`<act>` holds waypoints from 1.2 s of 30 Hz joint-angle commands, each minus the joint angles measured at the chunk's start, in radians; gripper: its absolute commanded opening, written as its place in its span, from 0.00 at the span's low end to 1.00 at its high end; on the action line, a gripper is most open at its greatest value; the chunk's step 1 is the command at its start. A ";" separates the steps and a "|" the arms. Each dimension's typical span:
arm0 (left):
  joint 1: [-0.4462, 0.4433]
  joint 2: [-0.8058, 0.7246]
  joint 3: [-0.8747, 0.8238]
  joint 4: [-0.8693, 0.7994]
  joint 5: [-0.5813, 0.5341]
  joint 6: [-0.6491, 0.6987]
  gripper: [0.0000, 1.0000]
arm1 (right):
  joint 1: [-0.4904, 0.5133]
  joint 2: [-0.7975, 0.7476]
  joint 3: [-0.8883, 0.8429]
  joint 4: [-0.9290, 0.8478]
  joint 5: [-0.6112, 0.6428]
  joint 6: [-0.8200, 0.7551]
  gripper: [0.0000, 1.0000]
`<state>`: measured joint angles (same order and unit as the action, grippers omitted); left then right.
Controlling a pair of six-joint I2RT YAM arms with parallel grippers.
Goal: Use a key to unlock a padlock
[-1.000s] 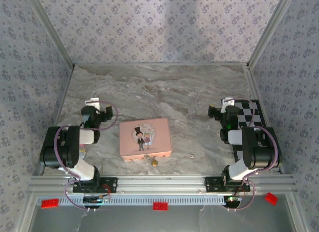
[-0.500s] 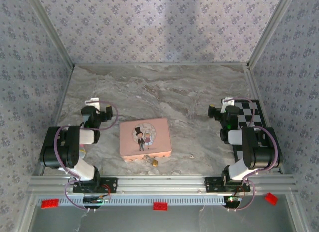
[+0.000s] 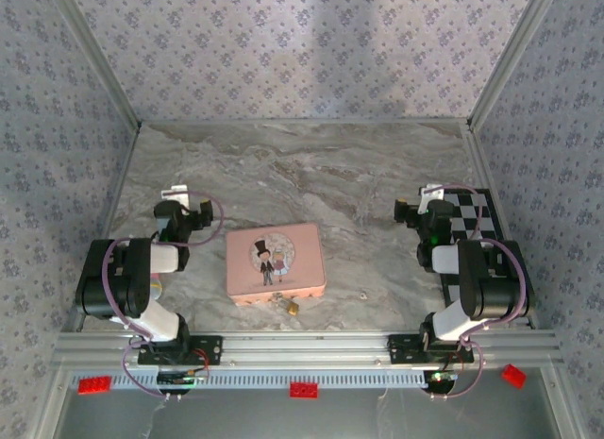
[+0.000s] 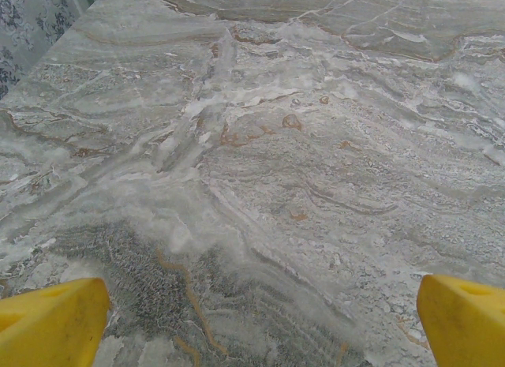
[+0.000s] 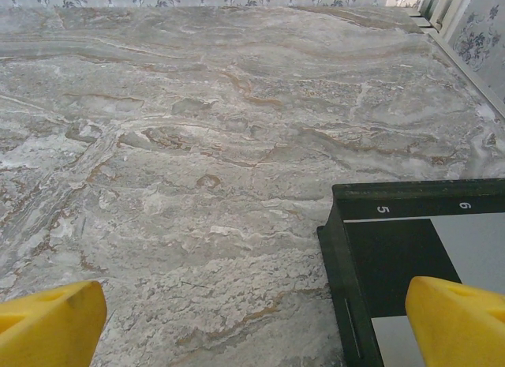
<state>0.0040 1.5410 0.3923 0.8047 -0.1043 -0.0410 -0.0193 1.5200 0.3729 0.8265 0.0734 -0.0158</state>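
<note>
**Left gripper**: released, its yellow fingers spread wide with nothing between them, over the bare marble table.

**Right gripper**: also released, fingers wide apart. Beside one finger lies the corner of a black-framed checkerboard, whose border carries the numerals 5 and 6.

**Overhead view:** both arms are folded near their bases, well apart from the centre. Between them lies a pink tin, its lid printed with a cartoon bride and groom. The padlock rests just beside the tin's near edge. A speck to its right is possibly the key, too small to confirm. Three red blocks sit on the frame nearest the camera.
</note>
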 commanded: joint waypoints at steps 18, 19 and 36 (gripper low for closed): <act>-0.094 -0.540 0.104 -0.607 -0.060 -0.233 1.00 | 0.209 -0.503 0.008 -0.443 0.010 -0.067 0.99; -0.094 -0.571 0.127 -0.669 -0.065 -0.268 1.00 | 0.226 -0.561 0.010 -0.486 0.004 -0.047 0.99; -0.094 -0.979 -0.039 -0.990 0.209 -0.604 1.00 | 0.198 -1.121 0.051 -0.992 -0.109 0.452 0.99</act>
<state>-0.0864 0.6083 0.3454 -0.1436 0.0082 -0.6491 0.1722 0.3679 0.3927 -0.0296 0.0566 0.3840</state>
